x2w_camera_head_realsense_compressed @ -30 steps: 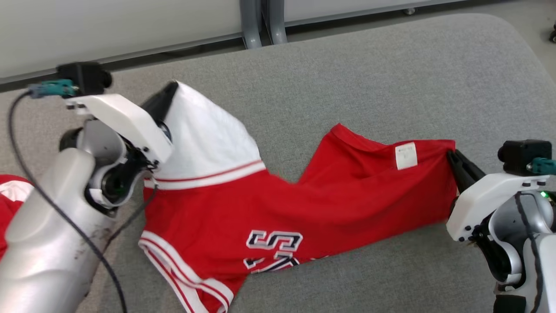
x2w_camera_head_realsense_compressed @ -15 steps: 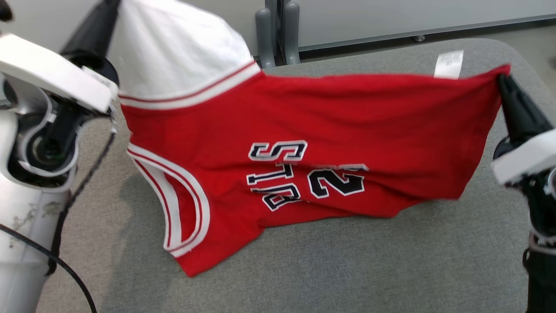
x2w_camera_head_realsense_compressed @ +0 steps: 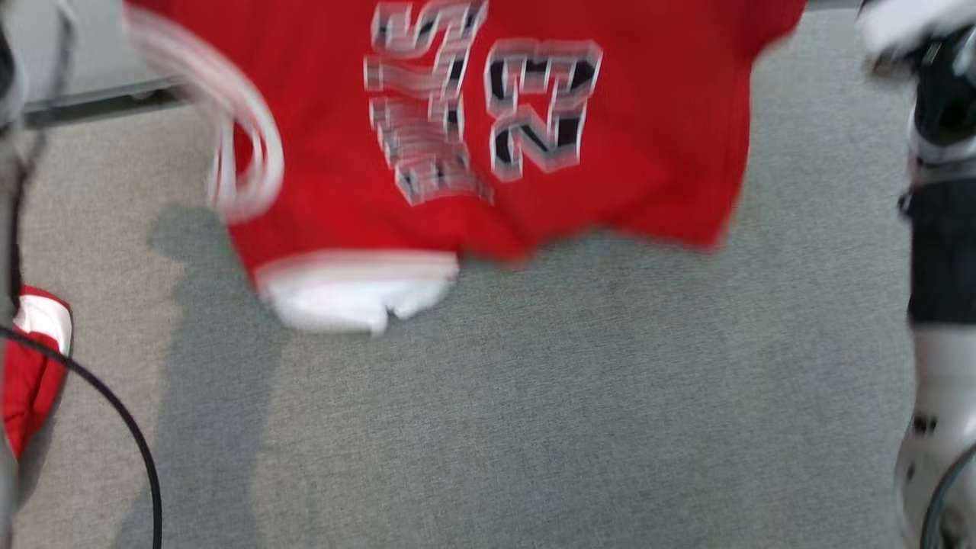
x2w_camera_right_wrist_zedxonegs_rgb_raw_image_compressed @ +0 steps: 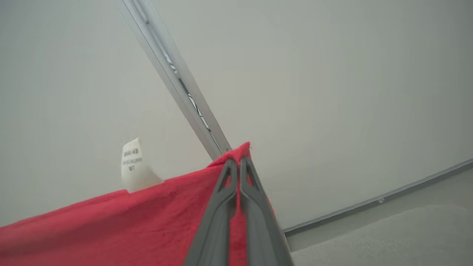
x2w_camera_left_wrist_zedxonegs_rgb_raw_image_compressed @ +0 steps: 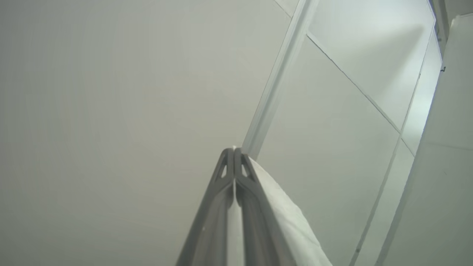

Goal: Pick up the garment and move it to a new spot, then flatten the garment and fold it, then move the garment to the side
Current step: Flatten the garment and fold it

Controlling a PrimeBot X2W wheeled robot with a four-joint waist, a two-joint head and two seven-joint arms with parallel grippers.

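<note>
The jersey [x2w_camera_head_realsense_compressed: 648,137] hangs blurred above the grey table [x2w_camera_head_realsense_compressed: 534,427], top edge cut off, stretched sideways from left to right. The left gripper [x2w_camera_left_wrist_zedxonegs_rgb_raw_image_compressed: 234,152] pinches its white cloth; the right gripper [x2w_camera_right_wrist_zedxonegs_rgb_raw_image_compressed: 235,161] pinches a red corner.

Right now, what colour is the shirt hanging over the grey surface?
The jersey is red, with a white panel and black, white-edged lettering; clearest in the head view, though blurred.

Left gripper [x2w_camera_left_wrist_zedxonegs_rgb_raw_image_compressed: 234,152] tight on white garment [x2w_camera_left_wrist_zedxonegs_rgb_raw_image_compressed: 288,221]
</note>
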